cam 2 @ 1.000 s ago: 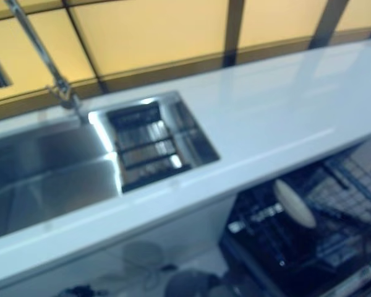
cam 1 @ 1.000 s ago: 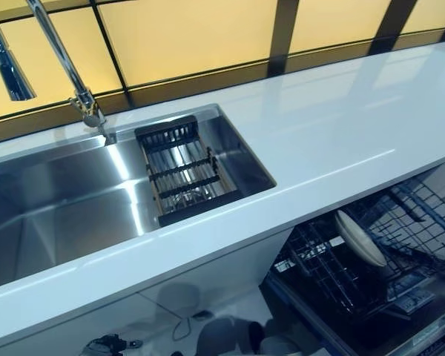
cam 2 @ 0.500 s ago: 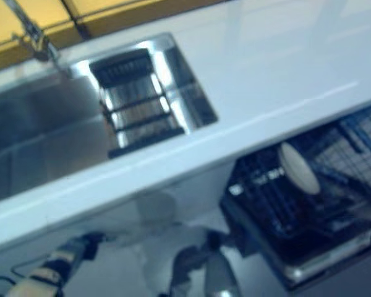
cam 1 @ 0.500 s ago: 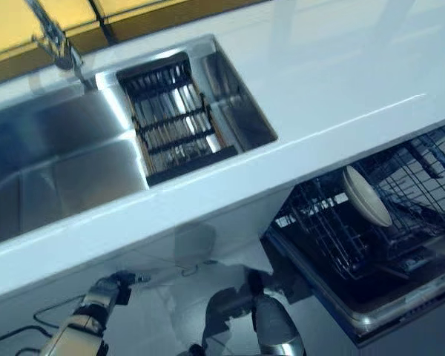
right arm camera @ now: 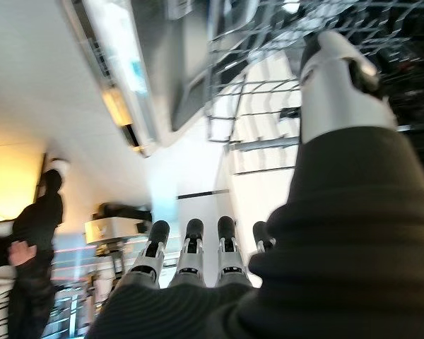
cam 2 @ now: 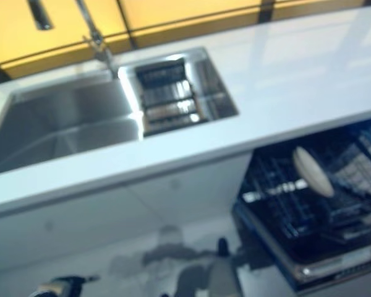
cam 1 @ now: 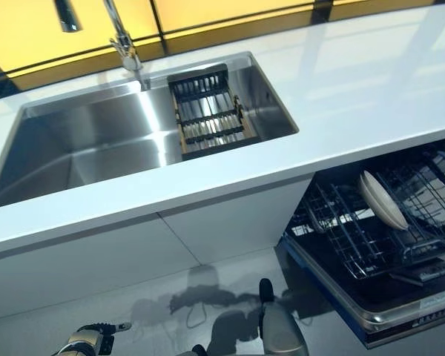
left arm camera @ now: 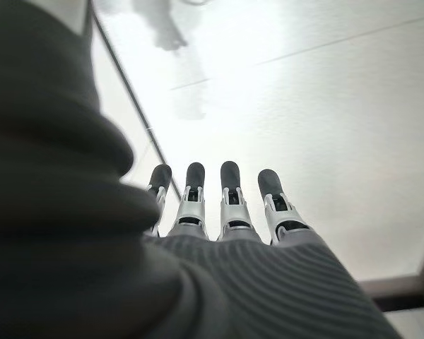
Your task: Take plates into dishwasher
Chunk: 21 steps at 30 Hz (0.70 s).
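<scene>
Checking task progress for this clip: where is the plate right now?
In the left eye view the white plate stands on edge in the pulled-out dishwasher rack, at the right side below the white countertop. Neither hand holds it.

You see the sink (cam 1: 96, 152) set in the counter (cam 1: 371, 96); right of it and below, a plate (cam 1: 382, 200) stands in the dishwasher rack (cam 1: 341, 237).

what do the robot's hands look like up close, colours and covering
Each hand has silver fingers with rounded dark tips, set in a row. On the left hand a dark grey ribbed cover wraps the back of the hand and wrist. The right hand has the same ribbed cover, with a pale silver thumb standing apart from the row.
</scene>
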Motion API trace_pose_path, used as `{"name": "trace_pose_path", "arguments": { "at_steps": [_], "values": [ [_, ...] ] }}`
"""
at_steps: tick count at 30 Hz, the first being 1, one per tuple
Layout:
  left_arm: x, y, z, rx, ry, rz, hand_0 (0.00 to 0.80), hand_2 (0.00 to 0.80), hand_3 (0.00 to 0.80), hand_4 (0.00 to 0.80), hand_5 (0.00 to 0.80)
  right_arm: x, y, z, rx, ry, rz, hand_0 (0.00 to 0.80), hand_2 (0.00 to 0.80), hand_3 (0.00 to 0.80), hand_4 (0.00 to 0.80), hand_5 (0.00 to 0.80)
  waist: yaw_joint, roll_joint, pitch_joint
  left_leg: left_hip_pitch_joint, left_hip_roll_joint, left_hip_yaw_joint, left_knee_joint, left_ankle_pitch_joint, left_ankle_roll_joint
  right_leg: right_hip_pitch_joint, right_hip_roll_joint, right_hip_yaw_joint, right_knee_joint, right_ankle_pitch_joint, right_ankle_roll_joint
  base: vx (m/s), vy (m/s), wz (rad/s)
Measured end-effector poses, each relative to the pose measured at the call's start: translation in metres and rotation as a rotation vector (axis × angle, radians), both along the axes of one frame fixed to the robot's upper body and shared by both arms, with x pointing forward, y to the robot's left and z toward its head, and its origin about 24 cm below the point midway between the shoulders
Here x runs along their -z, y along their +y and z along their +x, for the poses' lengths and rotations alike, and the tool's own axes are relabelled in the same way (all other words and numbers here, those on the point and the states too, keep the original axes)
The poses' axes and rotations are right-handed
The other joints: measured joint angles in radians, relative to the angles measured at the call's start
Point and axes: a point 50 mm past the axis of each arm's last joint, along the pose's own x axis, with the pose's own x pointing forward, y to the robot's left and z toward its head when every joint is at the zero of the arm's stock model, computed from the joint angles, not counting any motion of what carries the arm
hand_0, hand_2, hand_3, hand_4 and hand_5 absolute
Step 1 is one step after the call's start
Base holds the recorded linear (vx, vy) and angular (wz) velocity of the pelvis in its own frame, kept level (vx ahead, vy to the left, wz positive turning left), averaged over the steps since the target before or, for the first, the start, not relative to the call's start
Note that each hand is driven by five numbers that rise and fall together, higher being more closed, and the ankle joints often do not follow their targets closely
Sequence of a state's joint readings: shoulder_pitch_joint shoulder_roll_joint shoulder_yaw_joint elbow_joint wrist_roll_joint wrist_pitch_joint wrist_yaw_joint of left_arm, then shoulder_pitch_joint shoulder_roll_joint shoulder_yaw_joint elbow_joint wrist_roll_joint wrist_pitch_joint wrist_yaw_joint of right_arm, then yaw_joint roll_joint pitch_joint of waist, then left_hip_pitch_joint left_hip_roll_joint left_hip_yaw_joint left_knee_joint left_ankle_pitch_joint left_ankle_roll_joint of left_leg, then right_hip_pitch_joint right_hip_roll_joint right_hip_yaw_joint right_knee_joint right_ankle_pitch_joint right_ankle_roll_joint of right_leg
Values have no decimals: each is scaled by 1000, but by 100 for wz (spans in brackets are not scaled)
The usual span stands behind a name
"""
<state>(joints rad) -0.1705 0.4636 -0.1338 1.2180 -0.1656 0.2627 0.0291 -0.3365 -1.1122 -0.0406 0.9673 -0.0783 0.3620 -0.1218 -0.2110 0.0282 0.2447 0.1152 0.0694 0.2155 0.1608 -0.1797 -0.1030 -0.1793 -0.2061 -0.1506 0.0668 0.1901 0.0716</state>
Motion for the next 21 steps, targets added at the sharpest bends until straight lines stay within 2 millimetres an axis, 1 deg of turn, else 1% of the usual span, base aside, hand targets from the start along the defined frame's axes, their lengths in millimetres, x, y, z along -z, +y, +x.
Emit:
{"name": "trace_pose_path", "arguments": {
  "at_steps": [3, 4, 5, 6, 7, 8, 9, 10, 11, 12, 13, 14, 15, 16, 17, 18, 19, 20, 21],
  "values": [
    [-6, -3, 19, 55, -50, 15, 0, 0, 0, 0, 0, 6, -5, -11, 33, 37, 0, 0, 0, 0, 0, 0, 9, -18, -2, 2, -21, 4, 79, -44, 23, 55, -33, -7, -4, 6, 28, -190, 81, 17],
    [-8, -2, 21, 61, -58, 20, 0, 0, 0, 0, 0, 10, -7, -17, 51, 55, 3, 0, 0, 0, 0, 0, 10, -28, -4, 19, -30, 7, 88, -52, 32, 80, -45, -6, -12, 15, 43, -205, 82, 11],
    [-10, 2, 22, 76, -52, 37, 0, 0, 0, 0, 0, 15, -7, -21, 60, 80, 7, 0, 0, 0, 0, 0, 9, -42, -6, 37, -42, 8, 92, -59, 43, 107, -58, -6, -20, 26, 57, -305, 92, -4],
    [-12, 8, 19, 89, -40, 61, 0, 0, 0, 0, 0, 22, -7, -25, 65, 105, 14, 0, 0, 0, 0, 0, 11, -61, -12, 52, -56, 18, 97, -65, 52, 115, -69, -5, -19, 36, 63, -354, 87, -13],
    [-13, 11, 17, 90, -34, 71, 0, 0, 0, 0, 0, 25, -6, -25, 67, 112, 22, 0, 0, 0, 0, 0, 13, -67, -15, 57, -52, 26, 96, -67, 55, 114, -73, -4, -14, 47, 68, -505, 70, -40],
    [-15, 19, 13, 86, -12, 92, 0, 0, 0, 0, 0, 35, -2, -25, 65, 123, 50, 0, 0, 0, 0, 0, 24, -68, -16, 64, -51, 60, 93, -65, 65, 92, -63, -25, -8, 129, 70, -465, -18, -55],
    [-19, 25, 13, 83, -12, 106, 0, 0, 0, 0, 0, 45, 2, -27, 67, 139, 73, 0, 0, 0, 0, 0, 33, -64, -19, 59, -41, 83, 83, -52, 77, 62, -54, -23, -4, 209, 68, -476, -80, -45],
    [-22, 30, 13, 81, -9, 115, 0, 0, 0, 0, 0, 54, 4, -31, 74, 156, 93, 0, 0, 0, 0, 0, 31, -62, -24, 45, -30, 82, 77, -45, 84, 49, -43, -15, -3, 235, 36, -460, -154, -18],
    [-24, 37, 7, 72, 10, 127, 0, 0, 0, 0, 0, 75, 9, -44, 105, 198, 141, 0, 0, 0, 0, 0, 30, -38, -37, 28, 5, 85, 49, -16, 92, 3, -7, -20, 147, 113, 117, -471, -156, 4],
    [-24, 38, 5, 68, 26, 123, 0, 0, 0, 0, 0, 85, 11, -54, 131, 223, 169, 0, 0, 0, 0, 0, 38, -18, -49, 21, 25, 86, -1, 21, 92, -24, 17, -19, 290, 12, 97, -478, -201, 1],
    [-23, 40, -2, 75, 53, 125, 0, 0, 0, 0, 0, 88, 11, -56, 145, 222, 182, 0, 0, 0, 0, 0, 40, -2, -59, 14, 36, 88, -52, 66, 87, -32, 28, -16, 397, -66, 71, -385, -202, -3],
    [-22, 43, -8, 76, 84, 133, 0, 0, 0, 0, 0, 87, 11, -57, 153, 204, 185, 0, 0, 0, 0, 0, 47, 4, -66, 10, 42, 93, -85, 102, 86, -10, 27, -16, 438, -122, 70, -353, -223, -17],
    [-22, 46, -14, 64, 108, 136, 0, 0, 0, 0, 0, 87, 10, -58, 163, 197, 181, 0, 0, 0, 0, 0, 73, 9, -68, 6, 51, 112, -115, 127, 82, 29, 24, -9, 433, -172, 74, -321, -232, -34],
    [-22, 49, -19, 54, 123, 139, 0, 0, 0, 0, 0, 89, 10, -59, 168, 195, 183, 0, 0, 0, 0, 0, 94, 8, -72, -4, 62, 122, -119, 136, 76, 75, 22, 8, 418, -205, 90, -303, -248, -43],
    [-22, 52, -25, 54, 150, 149, 0, 0, 0, 0, 0, 92, 11, -62, 177, 198, 194, 0, 0, 0, 0, 0, 122, 4, -75, -9, 71, 118, -119, 143, 66, 156, 16, 11, 339, -212, 101, -243, -223, -39],
    [-22, 54, -30, 46, 162, 154, 0, 0, 0, 0, 0, 94, 12, -62, 181, 200, 201, 0, 0, 0, 0, 0, 138, -3, -79, -9, 73, 114, -119, 147, 60, 196, 10, 14, 298, -225, 109, -224, -227, -47],
    [-21, 57, -38, 45, 190, 164, 0, 0, 0, 0, 0, 99, 14, -61, 182, 197, 217, 0, 0, 0, 0, 0, 172, -19, -89, -10, 71, 110, -118, 145, 56, 251, 9, 26, 203, -230, 115, -238, -290, -52],
    [-19, 56, -44, 43, 205, 162, 0, 0, 0, 0, 0, 101, 17, -56, 169, 190, 222, 0, 0, 0, 0, 0, 189, -22, -92, -20, 68, 90, -117, 150, 58, 269, 27, 16, 141, -234, 107, -298, -434, -79],
    [-17, 56, -50, 32, 215, 156, 0, 0, 0, 0, 0, 104, 22, -47, 146, 177, 235, 0, 0, 0, 0, 0, 219, -21, -94, -35, 80, 76, -113, 162, 46, 261, 43, -18, 100, -247, 92, -308, -445, -69]
  ]
}}
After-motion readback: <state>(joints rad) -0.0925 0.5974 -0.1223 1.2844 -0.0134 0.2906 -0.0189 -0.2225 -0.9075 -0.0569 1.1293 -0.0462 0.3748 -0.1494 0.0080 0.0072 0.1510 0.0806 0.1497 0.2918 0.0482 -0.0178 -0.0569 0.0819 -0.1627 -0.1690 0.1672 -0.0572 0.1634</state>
